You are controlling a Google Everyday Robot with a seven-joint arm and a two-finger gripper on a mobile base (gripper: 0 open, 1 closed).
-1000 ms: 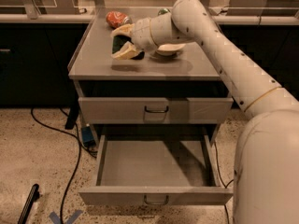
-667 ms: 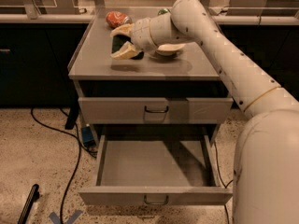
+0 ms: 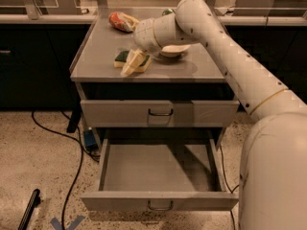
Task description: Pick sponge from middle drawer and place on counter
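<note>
The sponge (image 3: 121, 58), dark green over yellow, sits at counter level near the front left of the grey counter (image 3: 96, 56). My gripper (image 3: 135, 63) reaches down from the right and its pale fingers (image 3: 129, 67) are open over the sponge, covering its middle. The middle drawer (image 3: 158, 201) is pulled fully open below, and its grey inside shows nothing in it. The drawer above it (image 3: 160, 113) is closed.
A white bowl (image 3: 175, 50) sits right behind the gripper, partly hidden by the arm. A crumpled red-orange bag (image 3: 122, 21) and a green can (image 3: 167, 12) lie at the back of the counter. Dark benches flank the cabinet. Cables (image 3: 72, 176) and a black object (image 3: 29, 209) lie on the floor at left.
The gripper has opened and released the sponge, which has gone from just above the surface to counter level.
</note>
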